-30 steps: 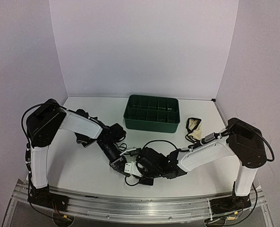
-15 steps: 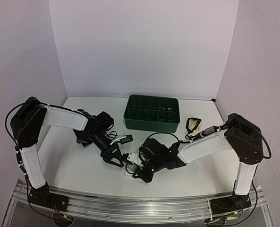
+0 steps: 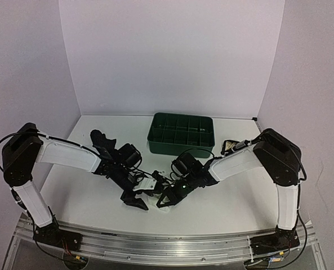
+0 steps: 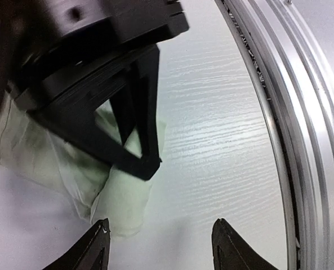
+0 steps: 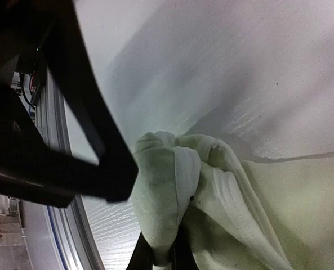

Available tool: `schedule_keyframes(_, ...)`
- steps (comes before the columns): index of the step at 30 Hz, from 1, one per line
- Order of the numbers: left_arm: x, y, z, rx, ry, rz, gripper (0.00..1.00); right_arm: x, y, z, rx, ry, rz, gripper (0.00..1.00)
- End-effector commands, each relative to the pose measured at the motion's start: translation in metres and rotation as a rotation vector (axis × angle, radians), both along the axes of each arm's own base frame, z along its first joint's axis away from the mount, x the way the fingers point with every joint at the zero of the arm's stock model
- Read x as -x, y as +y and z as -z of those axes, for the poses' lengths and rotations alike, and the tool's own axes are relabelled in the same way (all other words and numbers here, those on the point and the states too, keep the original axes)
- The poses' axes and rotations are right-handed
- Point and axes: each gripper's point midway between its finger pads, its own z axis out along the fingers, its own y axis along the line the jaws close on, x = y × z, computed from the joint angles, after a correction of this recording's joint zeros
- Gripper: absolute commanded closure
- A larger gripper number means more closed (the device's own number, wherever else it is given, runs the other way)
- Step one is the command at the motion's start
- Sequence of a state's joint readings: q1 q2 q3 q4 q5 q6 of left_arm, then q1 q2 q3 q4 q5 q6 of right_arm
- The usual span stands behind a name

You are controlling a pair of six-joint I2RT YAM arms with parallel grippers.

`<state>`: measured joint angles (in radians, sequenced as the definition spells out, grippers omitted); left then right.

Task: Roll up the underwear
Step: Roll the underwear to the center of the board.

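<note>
Indoors, white table [image 3: 234, 199], lilac walls [image 3: 172, 56], cream underwear [image 5: 228, 202]

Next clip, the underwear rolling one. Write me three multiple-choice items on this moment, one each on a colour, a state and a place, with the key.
1. The compartment tray is: A red; B green; C blue.
2. The left end effector is: A open, gripping nothing; B shut on the tray's rim; C shut with nothing in it.
3. The plain cream garment lies: A in the tray; B at the far left corner; C at the near middle, between the left end effector and the right end effector.

Key: 1 B, its walls show green from above. 2 A, the left wrist view shows it spread wide with nothing clamped. 3 C, the top view shows it between both, and the right wrist view shows the right one pinching it.
</note>
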<state>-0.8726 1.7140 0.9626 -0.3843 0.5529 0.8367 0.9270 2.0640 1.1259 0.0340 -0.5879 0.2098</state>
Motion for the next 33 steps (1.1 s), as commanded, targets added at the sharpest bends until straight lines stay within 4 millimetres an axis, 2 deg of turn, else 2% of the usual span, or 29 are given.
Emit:
schedule_keyframes(1, -0.017, -0.029, -0.003, 0.068, -0.279, 0.124, 0.38, 0.017, -0.038, 0.051, 0.192, 0.211, 0.078, 1.0)
schedule_keyframes(3, -0.018, -0.031, 0.005, 0.054, -0.299, 0.136, 0.38, 0.016, -0.038, 0.051, 0.19, 0.226, 0.085, 1.0)
schedule_keyframes(7, -0.016, -0.024, 0.023, 0.015, -0.317, 0.161, 0.54, 0.011, -0.036, 0.048, 0.18, 0.23, 0.097, 1.0)
schedule_keyframes(12, -0.015, -0.018, 0.039, -0.026, -0.334, 0.172, 0.59, 0.007, -0.033, 0.046, 0.17, 0.234, 0.103, 1.0)
schedule_keyframes(14, -0.02, -0.02, 0.04, -0.035, -0.337, 0.154, 0.68, 0.006, -0.032, 0.045, 0.167, 0.236, 0.105, 1.0)
schedule_keyframes(16, -0.02, -0.023, 0.038, -0.026, -0.329, 0.148, 0.82, 0.004, -0.031, 0.044, 0.167, 0.235, 0.114, 1.0)
schedule_keyframes(18, -0.018, -0.025, 0.035, -0.013, -0.317, 0.145, 0.97, -0.003, -0.029, 0.04, 0.171, 0.228, 0.145, 0.97)
schedule_keyframes(19, -0.016, -0.025, 0.033, -0.009, -0.308, 0.143, 1.0, -0.008, -0.027, 0.034, 0.166, 0.222, 0.167, 0.92)
schedule_keyframes(21, -0.014, -0.024, 0.031, -0.013, -0.286, 0.134, 1.0, -0.021, -0.022, 0.018, 0.147, 0.196, 0.212, 0.8)
schedule_keyframes(24, -0.01, -0.02, 0.029, -0.048, -0.221, 0.086, 1.0, -0.038, -0.018, -0.025, 0.091, 0.123, 0.285, 0.67)
schedule_keyframes(27, -0.007, -0.017, 0.029, -0.07, -0.161, 0.036, 1.0, -0.052, -0.032, -0.057, 0.089, 0.066, 0.412, 0.56)
schedule_keyframes(30, -0.005, -0.018, 0.026, -0.077, -0.106, -0.009, 1.0, -0.056, -0.059, -0.067, 0.161, 0.036, 0.52, 0.53)
schedule_keyframes(33, -0.005, -0.02, 0.024, -0.08, -0.077, -0.038, 1.0, -0.056, -0.086, -0.058, 0.27, 0.025, 0.619, 0.55)
